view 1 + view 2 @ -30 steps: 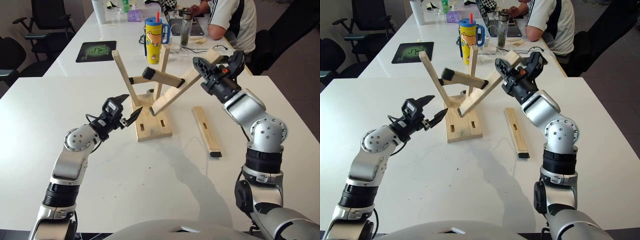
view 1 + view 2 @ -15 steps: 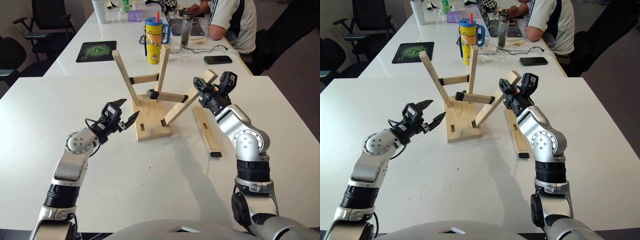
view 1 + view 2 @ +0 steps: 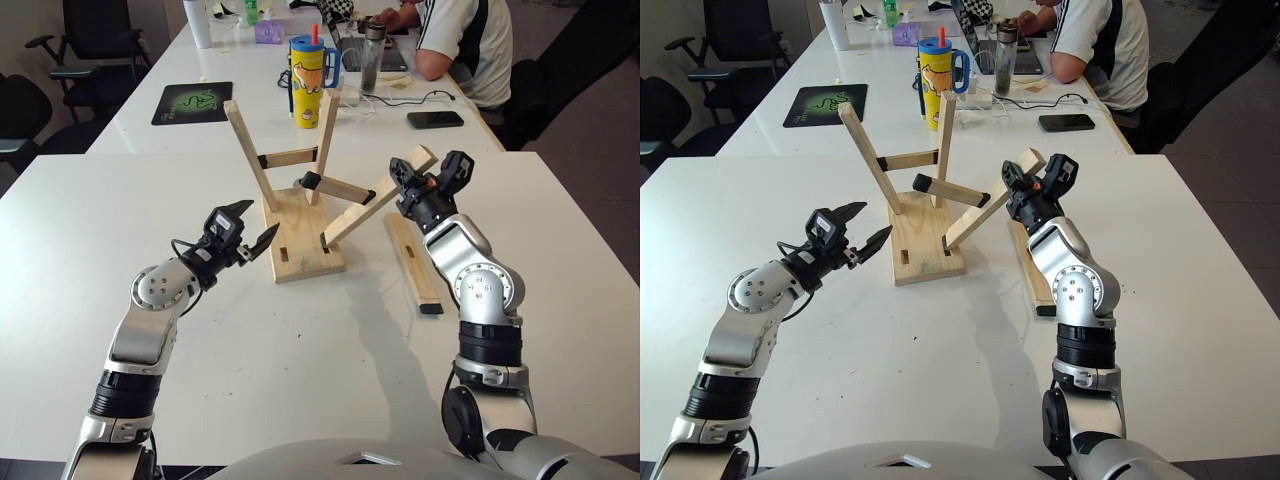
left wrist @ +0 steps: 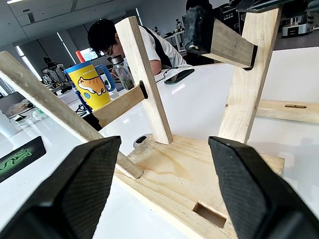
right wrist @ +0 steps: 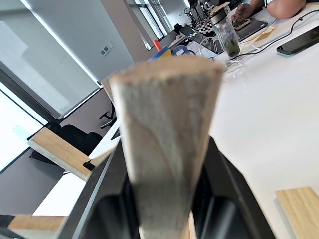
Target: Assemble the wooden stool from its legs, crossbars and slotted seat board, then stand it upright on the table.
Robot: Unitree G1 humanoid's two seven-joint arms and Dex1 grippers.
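While right gripper point(image 3: 428, 172) clamps a leg point(image 3: 362, 207), left gripper point(image 3: 256, 222) gapes beside seat board point(image 3: 300, 257), mug point(image 3: 308, 82) apparently behind.

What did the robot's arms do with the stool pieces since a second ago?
The right gripper lowered its held leg, crossbar attached, from high up until its lower end reached the seat board. The left gripper stayed open beside the board, and the spare leg stayed lying on the table.
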